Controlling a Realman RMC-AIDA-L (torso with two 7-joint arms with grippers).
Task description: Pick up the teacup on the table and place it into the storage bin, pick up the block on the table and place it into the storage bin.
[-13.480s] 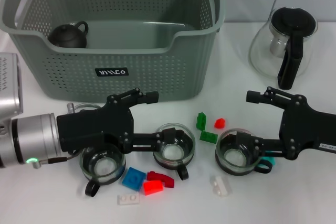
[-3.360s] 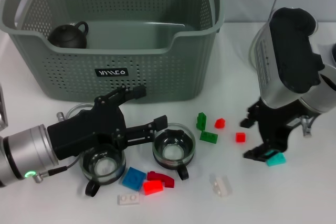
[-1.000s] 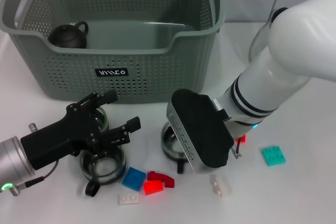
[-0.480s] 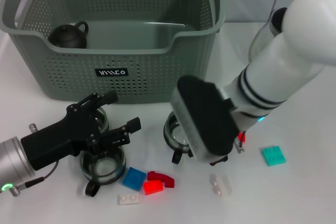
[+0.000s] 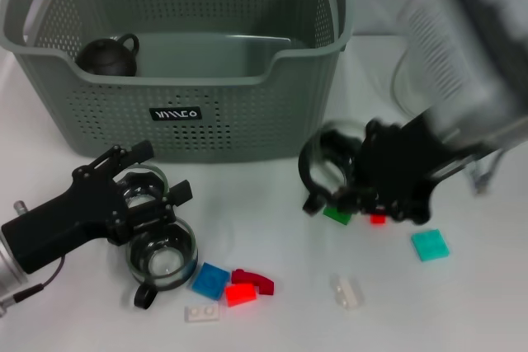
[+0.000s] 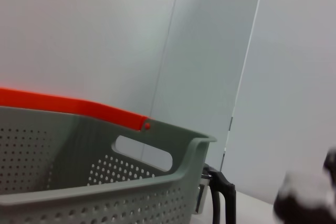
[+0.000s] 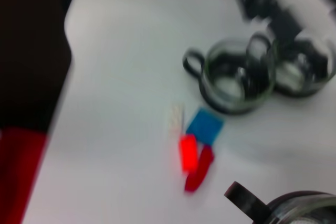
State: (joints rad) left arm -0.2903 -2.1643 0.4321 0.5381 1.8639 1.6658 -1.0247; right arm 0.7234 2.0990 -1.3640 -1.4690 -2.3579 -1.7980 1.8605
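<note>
From my remote station, the head camera gives me three glass teacups. One, the lifted teacup [image 5: 330,166], hangs above the table [image 5: 272,319] in the right gripper [image 5: 363,180], whose fingers are clamped on it just in front of the storage bin [image 5: 177,63], level with its near right corner. The other two sit on the table at the lower left: the near teacup [image 5: 162,257] with its black handle toward me, and a second teacup [image 5: 136,187] right behind it.

The left gripper [image 5: 153,198] hovers over that pair with its fingers spread apart, holding nothing.

I count the blocks: a blue block [image 5: 211,279], two red blocks [image 5: 247,286] touching each other, a small red block [image 5: 378,219], a green block [image 5: 337,214] under the lifted cup, a teal block [image 5: 431,245], and two clear blocks [image 5: 346,291], one by the blue piece and one farther right. All lie on the table, none in the bin.

Inside the bin, a dark teapot [image 5: 107,55] rests in the far left corner. A glass carafe [image 5: 429,55] stands beside the bin on the right, mostly hidden by the blurred right arm.

The left wrist camera shows the bin's perforated rim, an orange-red handle clip [image 6: 73,109] and the wall behind. The right wrist camera looks down on the two table cups, the blue and red blocks, and a black cup handle at its edge.
</note>
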